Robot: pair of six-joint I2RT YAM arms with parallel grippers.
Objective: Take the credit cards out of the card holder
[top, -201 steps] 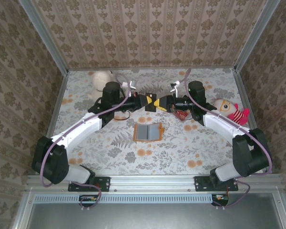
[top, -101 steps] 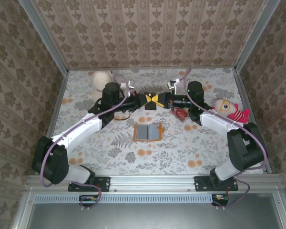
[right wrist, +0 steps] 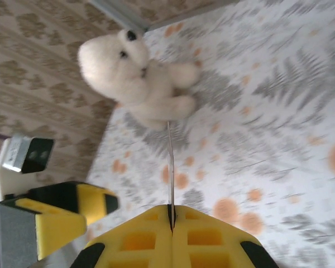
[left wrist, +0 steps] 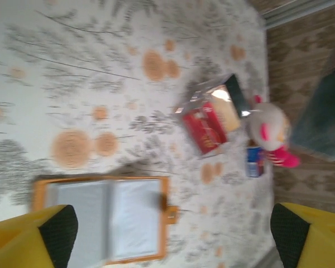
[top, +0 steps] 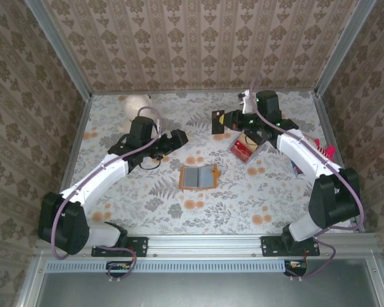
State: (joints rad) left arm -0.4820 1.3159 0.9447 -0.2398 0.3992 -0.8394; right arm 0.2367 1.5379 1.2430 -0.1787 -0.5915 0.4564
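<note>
The card holder [top: 198,176] lies open on the table centre, orange-tan rim around blue-grey pages; the left wrist view has it low on the left [left wrist: 109,215]. My left gripper [top: 178,137] hangs open and empty behind the holder's left side [left wrist: 173,231]. My right gripper [top: 224,120], at the back right of centre, is shut on one credit card [top: 216,120], which shows as a thin edge standing out of the closed pads [right wrist: 170,167]. More red credit cards [top: 243,148] sit in a clear plastic box right of the holder [left wrist: 204,129].
A white plush bear [top: 136,105] sits at the back left [right wrist: 137,70]. A pink and white plush toy [top: 320,150] lies at the right edge, with a small blue and white card [left wrist: 254,162] beside it. Patterned walls close in three sides of the table.
The two grippers met behind the holder and have come apart. The left one drew back to the left and opened; the right one swung back and right with the card.
</note>
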